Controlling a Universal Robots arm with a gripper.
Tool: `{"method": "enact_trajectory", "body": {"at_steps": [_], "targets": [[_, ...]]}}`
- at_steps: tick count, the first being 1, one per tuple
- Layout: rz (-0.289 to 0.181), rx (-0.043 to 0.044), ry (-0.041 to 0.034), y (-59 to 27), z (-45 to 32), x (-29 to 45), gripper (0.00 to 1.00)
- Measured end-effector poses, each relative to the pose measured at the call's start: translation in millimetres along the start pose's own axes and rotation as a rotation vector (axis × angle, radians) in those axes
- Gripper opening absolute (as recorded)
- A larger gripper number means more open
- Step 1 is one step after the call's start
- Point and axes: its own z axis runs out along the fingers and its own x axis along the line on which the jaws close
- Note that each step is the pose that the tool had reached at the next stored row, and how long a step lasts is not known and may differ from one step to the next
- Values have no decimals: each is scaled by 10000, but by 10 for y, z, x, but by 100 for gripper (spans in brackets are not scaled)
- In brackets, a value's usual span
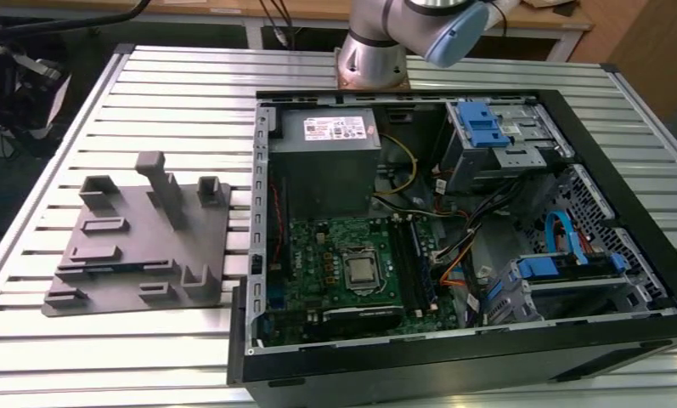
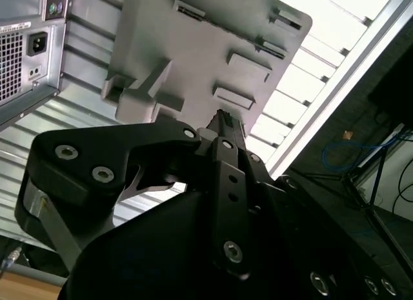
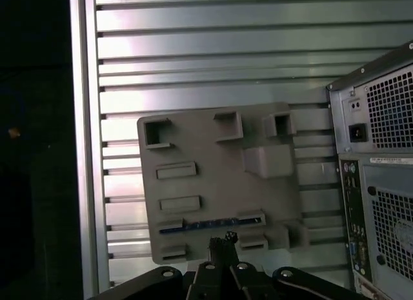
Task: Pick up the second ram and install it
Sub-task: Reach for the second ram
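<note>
Hanging over the grey holder (image 3: 219, 177) on the desk (image 3: 193, 55), your jaws are pressed together with nothing in them, and the second ram (image 3: 210, 224) stands on its long edge in the holder's groove (likely so it cannot slide).

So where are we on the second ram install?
Nothing done yet: the second ram stands in its groove on the grey fixture, outside the open PC case. In hand: nothing; the gripper hangs over the fixture near the stick, jaws shut and empty. Left: the pick and the seating on the motherboard.
</note>
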Motion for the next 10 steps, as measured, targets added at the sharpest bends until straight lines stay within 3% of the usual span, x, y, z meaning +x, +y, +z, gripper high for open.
{"method": "enact_trajectory", "body": {"at_steps": [10], "targets": [[-2,1,1,-390,108,33,11]]}}
